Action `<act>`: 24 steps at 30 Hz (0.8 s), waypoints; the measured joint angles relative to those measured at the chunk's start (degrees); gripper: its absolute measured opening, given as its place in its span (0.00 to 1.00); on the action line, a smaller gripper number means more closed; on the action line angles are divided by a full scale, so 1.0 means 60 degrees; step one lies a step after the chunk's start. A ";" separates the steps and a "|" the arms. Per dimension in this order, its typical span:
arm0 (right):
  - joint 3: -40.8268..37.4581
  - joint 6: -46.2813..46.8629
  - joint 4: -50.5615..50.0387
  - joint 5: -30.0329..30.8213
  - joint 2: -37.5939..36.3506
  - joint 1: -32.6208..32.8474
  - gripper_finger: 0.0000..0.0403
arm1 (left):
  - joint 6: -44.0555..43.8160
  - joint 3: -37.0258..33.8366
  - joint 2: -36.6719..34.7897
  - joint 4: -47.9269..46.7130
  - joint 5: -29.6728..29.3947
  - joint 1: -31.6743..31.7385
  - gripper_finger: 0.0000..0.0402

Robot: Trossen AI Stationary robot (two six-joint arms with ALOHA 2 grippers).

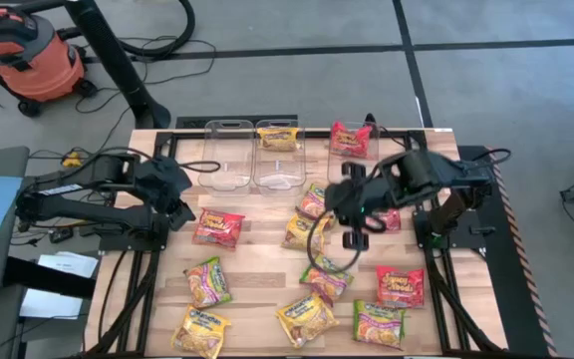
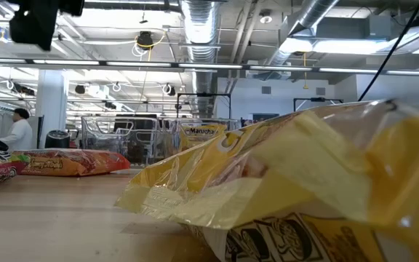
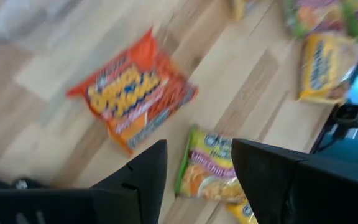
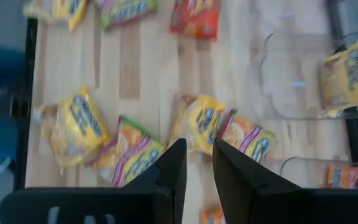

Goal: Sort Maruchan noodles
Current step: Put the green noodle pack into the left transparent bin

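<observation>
High view: left gripper (image 1: 183, 206) over bare wooden tabletop (image 1: 267, 249), jaws apart, empty, just beside crinkly red-orange square ramen packet (image 1: 218, 227). Right gripper (image 1: 352, 221) with jaws narrowly parted, empty, above yellow plastic ramen packet (image 1: 302, 230). Other packets scattered beyond; two inside clear plastic bins (image 1: 255, 155).

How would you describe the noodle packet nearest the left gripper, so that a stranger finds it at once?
Start at the three clear bins along the table's far edge. Below the leftmost bin, beside the left gripper, lies a red-orange packet. It lies apart from the others, and the packets below it are green or yellow.
</observation>
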 joint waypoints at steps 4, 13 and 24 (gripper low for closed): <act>-0.0624 0.0028 0.0007 0.0000 0.0025 0.0334 0.25 | -0.0126 -0.0842 0.0000 0.0082 0.0619 0.0000 0.42; -0.1907 0.0765 0.0116 -0.0022 0.0028 0.0680 0.25 | -0.0233 -0.2488 0.0004 0.1453 0.1636 -0.0004 0.42; -0.2577 0.0751 0.0434 -0.0073 0.0027 0.0697 0.25 | -0.1070 -0.4158 0.0006 0.3043 0.2471 -0.0404 0.42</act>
